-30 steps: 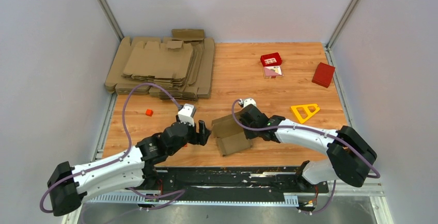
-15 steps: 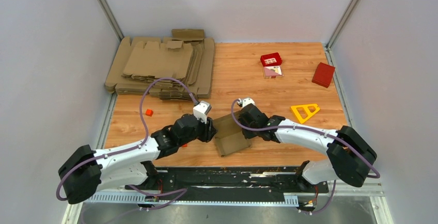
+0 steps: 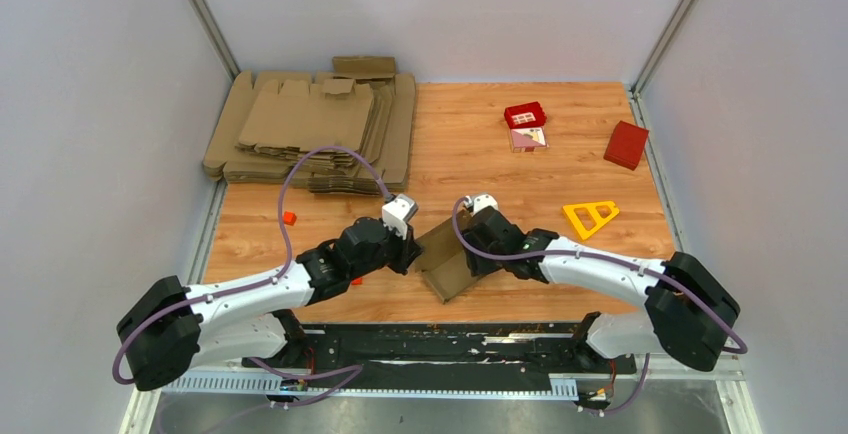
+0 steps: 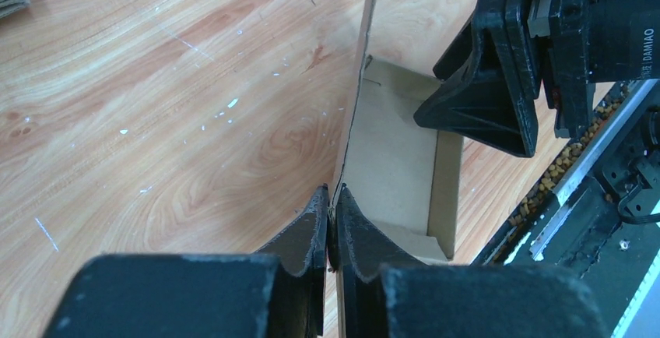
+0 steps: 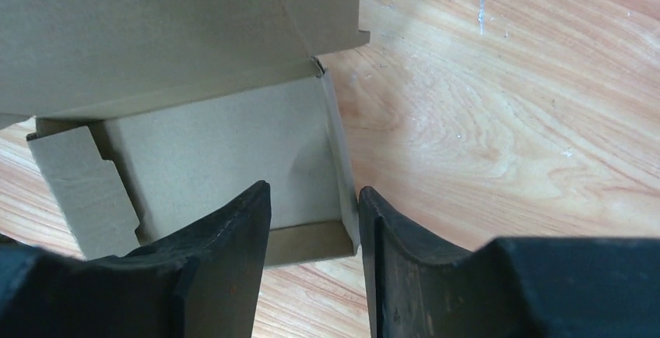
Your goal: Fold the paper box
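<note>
The paper box point(image 3: 447, 262) is a small brown cardboard tray, partly folded, lying near the table's front edge between my two arms. In the left wrist view its thin left wall point(image 4: 356, 96) stands upright and my left gripper point(image 4: 333, 196) is shut on that wall's near end. The box floor point(image 4: 389, 151) lies to the right of it. My right gripper point(image 5: 313, 198) is open and straddles the box's right side wall point(image 5: 336, 151), which passes close to the right finger. A large flap point(image 5: 156, 26) tilts over the tray. From above, the left gripper point(image 3: 409, 250) and the right gripper point(image 3: 474, 254) flank the box.
A big pile of flat cardboard blanks point(image 3: 310, 129) fills the back left. A red box point(image 3: 626, 144), a small red tray with a card point(image 3: 526, 122) and a yellow triangle point(image 3: 590, 216) lie at the right. A small red cube point(image 3: 288, 218) sits left.
My left arm reached right to the box and its gripper closed on the left wall. My right gripper opened and let go of the box's right side.
</note>
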`<state>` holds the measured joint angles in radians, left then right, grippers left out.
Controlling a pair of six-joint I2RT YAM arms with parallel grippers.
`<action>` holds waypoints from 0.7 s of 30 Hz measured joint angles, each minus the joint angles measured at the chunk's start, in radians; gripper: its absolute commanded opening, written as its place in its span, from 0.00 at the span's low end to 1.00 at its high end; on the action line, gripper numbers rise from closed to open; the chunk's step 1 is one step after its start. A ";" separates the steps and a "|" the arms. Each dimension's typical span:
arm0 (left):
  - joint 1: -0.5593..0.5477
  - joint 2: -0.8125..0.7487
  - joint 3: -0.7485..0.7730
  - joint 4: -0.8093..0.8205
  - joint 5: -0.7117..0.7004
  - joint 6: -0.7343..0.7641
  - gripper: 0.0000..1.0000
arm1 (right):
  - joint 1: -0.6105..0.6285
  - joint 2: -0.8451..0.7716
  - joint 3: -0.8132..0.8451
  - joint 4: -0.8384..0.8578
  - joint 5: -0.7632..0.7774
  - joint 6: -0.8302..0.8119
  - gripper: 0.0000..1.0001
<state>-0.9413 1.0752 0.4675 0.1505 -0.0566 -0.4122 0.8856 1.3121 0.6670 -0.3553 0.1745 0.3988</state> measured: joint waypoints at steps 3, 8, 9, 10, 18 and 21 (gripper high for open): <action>0.000 0.000 0.000 0.003 0.006 0.011 0.10 | 0.008 -0.003 -0.002 -0.018 0.026 -0.001 0.41; 0.001 0.001 0.002 0.003 0.021 0.025 0.10 | 0.009 0.000 -0.002 -0.037 0.075 -0.010 0.41; 0.001 0.003 0.003 0.004 0.024 0.026 0.10 | 0.009 0.004 -0.002 -0.037 0.084 -0.013 0.41; 0.001 0.007 0.006 0.005 0.027 0.029 0.10 | 0.009 0.010 -0.002 -0.037 0.092 -0.017 0.42; 0.001 0.021 0.014 0.005 0.035 0.037 0.10 | 0.011 0.090 0.011 -0.021 0.135 -0.065 0.40; 0.001 0.024 0.014 0.007 0.034 0.040 0.10 | 0.015 0.123 0.033 -0.010 0.145 -0.076 0.21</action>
<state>-0.9405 1.0988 0.4820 0.1577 -0.0231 -0.3725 0.9009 1.4349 0.6998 -0.3653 0.3191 0.3233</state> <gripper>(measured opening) 0.105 0.402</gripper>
